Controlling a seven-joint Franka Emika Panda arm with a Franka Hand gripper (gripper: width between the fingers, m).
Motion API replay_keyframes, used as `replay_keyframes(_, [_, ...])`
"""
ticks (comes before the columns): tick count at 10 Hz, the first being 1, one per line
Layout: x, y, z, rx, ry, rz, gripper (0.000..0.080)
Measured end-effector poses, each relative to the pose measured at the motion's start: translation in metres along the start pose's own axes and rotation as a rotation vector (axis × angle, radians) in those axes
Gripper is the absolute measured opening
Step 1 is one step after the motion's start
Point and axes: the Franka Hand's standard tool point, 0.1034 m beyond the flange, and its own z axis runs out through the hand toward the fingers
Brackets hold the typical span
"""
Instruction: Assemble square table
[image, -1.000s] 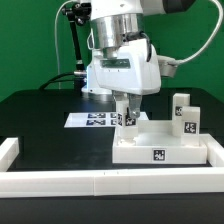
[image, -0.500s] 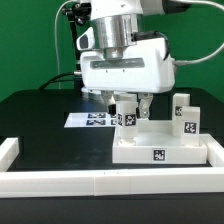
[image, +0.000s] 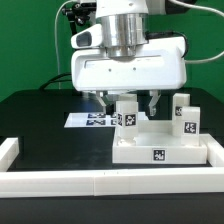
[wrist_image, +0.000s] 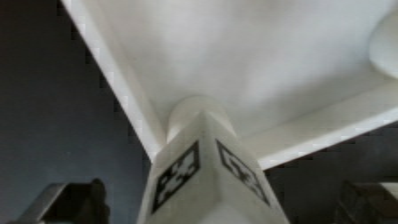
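The white square table top lies on the black table at the exterior view's right. One white tagged leg stands upright at its near-left corner. Two more legs stand on its right side. My gripper hangs straight over the first leg, open, with a finger on each side and a gap to the leg on both. In the wrist view the leg rises from the top between the dark fingertips, which stand clear of it. My gripper holds nothing.
The marker board lies behind the table top, left of the leg. A long low white border rail runs along the front, with side pieces at the left and right. A cable stand is at the back left.
The hand has turned about its vertical axis, so it now shows broadside. The fingers have spread away from the leg they were closed around. The leg stays upright in the corner.
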Motion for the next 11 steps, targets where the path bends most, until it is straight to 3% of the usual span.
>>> replay_keyframes(5, [0.0007,0.0075,0.0004,-0.013,0.013,-0.410,0.0649])
replay_keyframes(8, [0.0002,0.0080,0.0015,-0.014,0.011,-0.453,0.0637])
replay_keyframes(10, [0.0001,0.0081,0.0017,-0.014,0.010,-0.453,0.0287])
replay_keyframes(11, [0.0001,0.0081,0.0017,-0.014,0.010,-0.453,0.0288])
